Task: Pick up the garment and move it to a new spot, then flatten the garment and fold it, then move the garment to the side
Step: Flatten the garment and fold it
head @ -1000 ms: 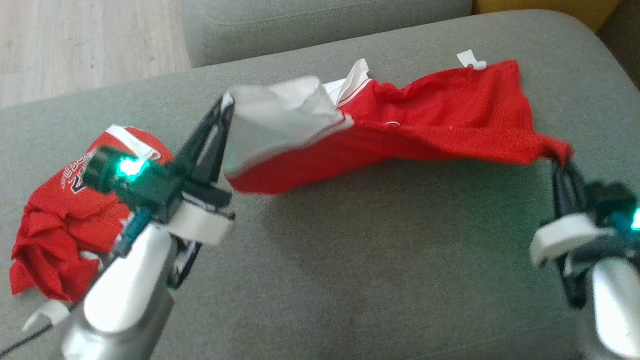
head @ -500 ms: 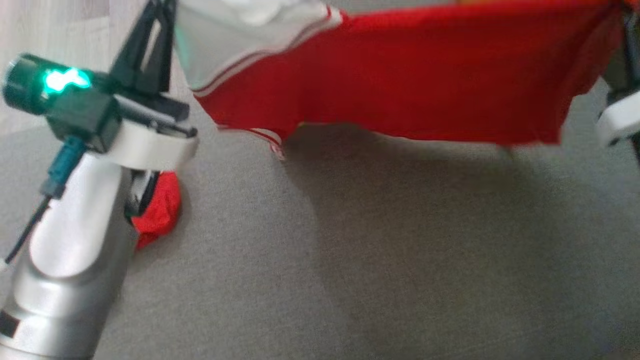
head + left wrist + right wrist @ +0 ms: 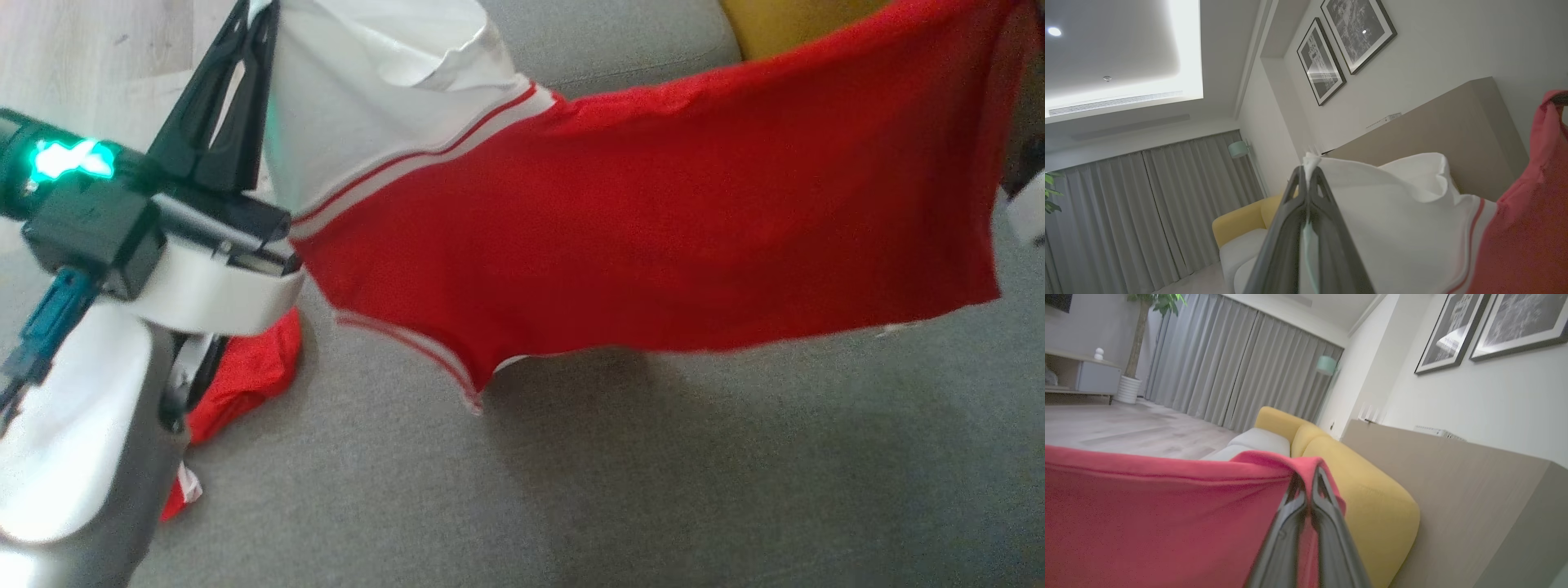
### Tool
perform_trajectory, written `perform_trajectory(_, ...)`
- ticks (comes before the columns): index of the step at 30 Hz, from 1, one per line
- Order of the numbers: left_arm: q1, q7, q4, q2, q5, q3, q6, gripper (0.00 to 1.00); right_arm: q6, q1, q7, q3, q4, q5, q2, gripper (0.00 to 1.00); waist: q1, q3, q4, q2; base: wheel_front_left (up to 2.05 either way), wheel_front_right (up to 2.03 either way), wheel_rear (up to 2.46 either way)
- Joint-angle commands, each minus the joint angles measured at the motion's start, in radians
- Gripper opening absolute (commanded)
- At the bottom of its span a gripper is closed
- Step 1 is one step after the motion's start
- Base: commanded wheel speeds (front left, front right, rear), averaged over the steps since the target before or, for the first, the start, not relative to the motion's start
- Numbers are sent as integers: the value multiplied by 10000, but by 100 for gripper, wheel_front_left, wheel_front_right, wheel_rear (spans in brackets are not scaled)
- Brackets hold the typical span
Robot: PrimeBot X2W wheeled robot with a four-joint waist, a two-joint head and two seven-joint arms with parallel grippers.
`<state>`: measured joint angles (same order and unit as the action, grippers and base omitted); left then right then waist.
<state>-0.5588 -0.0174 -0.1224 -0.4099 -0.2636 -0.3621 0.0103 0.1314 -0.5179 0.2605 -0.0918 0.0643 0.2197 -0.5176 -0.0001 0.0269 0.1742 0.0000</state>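
Garment (image 3: 653,229), red with a white stripe-edged panel, hangs spread in the air above the grey sofa cushion (image 3: 653,490), clear of it. Its long axis runs left to right between the arms. Left gripper (image 3: 1308,171) is clamped on the white corner, right gripper (image 3: 1306,475) on the red corner, so each arm holds its own end and neither is nearer. The lower hem sags lowest toward the left. Count: two grippers, one cushion, one second red garment (image 3: 245,376) crumpled beside the left arm.

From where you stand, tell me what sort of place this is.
Probably a living room or hotel suite: a grey sofa, a yellow sofa, framed pictures on the wall and long curtains.
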Motion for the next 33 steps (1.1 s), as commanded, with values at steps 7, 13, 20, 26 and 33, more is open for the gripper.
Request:
perform_trajectory(7,-312,1457,-1060,-1103,-274,160,-537,0,-7,796,1142,154,1394,494,-500,0,1,-496,-127,0,0,0,0)
perform_trajectory(13,-2214,2400,305,-992,-1096,-299,-1184,0,-7,-394,1402,-375,532,1132,-685,0,1,-2150,-298,0,0,0,0)
perform_trajectory(20,-6587,1712,3734,-891,-938,-1030,-1396,0,-7,-4556,474,-1628,-2286,1404,-379,0,1,-4266,-389,0,0,0,0)
perform_trajectory(26,-9849,-531,6657,-270,-42,-927,-1153,0,-7,-7693,-2048,-1162,-5547,597,650,0,1,-4917,-555,0,0,0,0)
perform_trajectory(33,-11003,-2333,8168,156,682,-1201,-811,0,-7,-8168,-3926,-1212,-7931,672,1336,0,1,-4842,-727,0,0,0,0)
